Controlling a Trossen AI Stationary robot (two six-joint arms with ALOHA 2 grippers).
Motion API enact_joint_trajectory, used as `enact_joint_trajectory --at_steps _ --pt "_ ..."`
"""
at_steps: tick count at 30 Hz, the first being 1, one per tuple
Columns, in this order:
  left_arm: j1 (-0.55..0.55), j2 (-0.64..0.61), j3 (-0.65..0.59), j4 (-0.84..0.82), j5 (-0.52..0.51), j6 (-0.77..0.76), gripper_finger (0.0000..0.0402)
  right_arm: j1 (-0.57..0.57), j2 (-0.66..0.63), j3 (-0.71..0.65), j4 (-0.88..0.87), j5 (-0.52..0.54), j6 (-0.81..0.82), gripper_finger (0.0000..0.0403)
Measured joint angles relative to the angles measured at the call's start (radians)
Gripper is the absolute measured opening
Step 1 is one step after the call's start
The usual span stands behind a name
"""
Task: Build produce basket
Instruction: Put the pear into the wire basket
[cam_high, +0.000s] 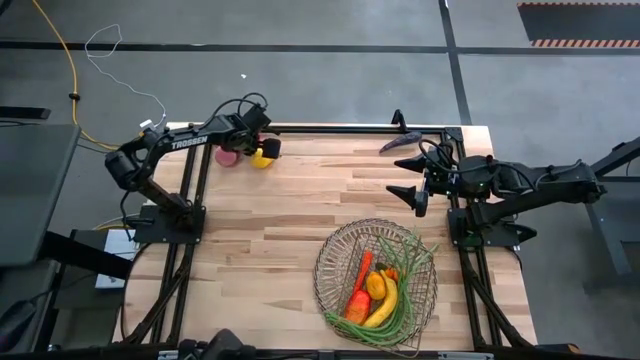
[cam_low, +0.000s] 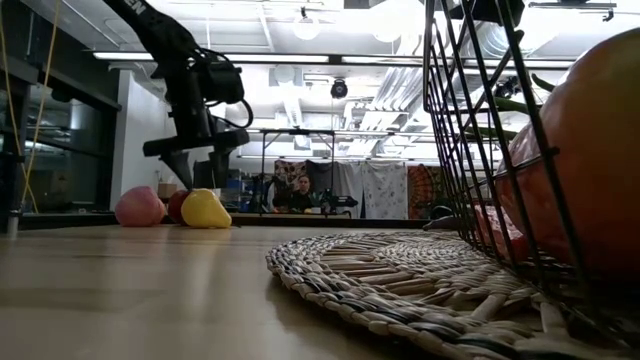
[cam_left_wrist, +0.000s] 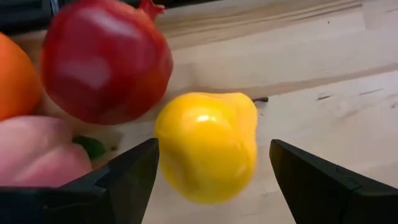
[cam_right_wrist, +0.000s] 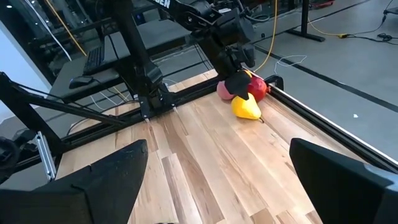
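A yellow pear (cam_left_wrist: 208, 146) lies on the wooden table at its far left, next to a dark red pomegranate (cam_left_wrist: 106, 59), a pink peach (cam_left_wrist: 37, 155) and an orange (cam_left_wrist: 12, 78). My left gripper (cam_high: 260, 142) is open just above the pear, one finger on each side (cam_left_wrist: 213, 143). The brass wire basket (cam_high: 330, 255) stands at the near right and holds a carrot (cam_high: 364, 268), an orange (cam_high: 376, 285), a banana (cam_high: 383, 312) and long green beans (cam_high: 405, 262). My right gripper (cam_high: 408, 193) is open and empty beyond the basket's far side.
A purple eggplant (cam_high: 398, 143) lies by the far edge near the right arm. In the low view a woven mat (cam_low: 400, 270) lies under the basket (cam_low: 480, 130). Bare wood (cam_high: 300, 200) lies between the fruit group and the basket. A black rail (cam_high: 330, 128) runs along the far edge.
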Motion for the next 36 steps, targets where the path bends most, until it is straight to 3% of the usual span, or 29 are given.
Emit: enact_joint_trajectory --at_steps 15,28,36 --pt "-0.059 0.031 -0.002 -0.021 -0.067 -0.196 0.0294 0.0 0.0 0.0 -0.002 0.0 0.0 0.0383" --pt "-0.057 0.033 -0.002 -0.022 -0.091 -0.271 0.0294 0.0 0.0 0.0 -0.003 0.0 -0.001 0.0383" --pt "-0.067 0.097 0.001 -0.023 -0.07 -0.314 0.0294 0.0 0.0 0.0 -0.002 0.0 -0.008 0.0383"
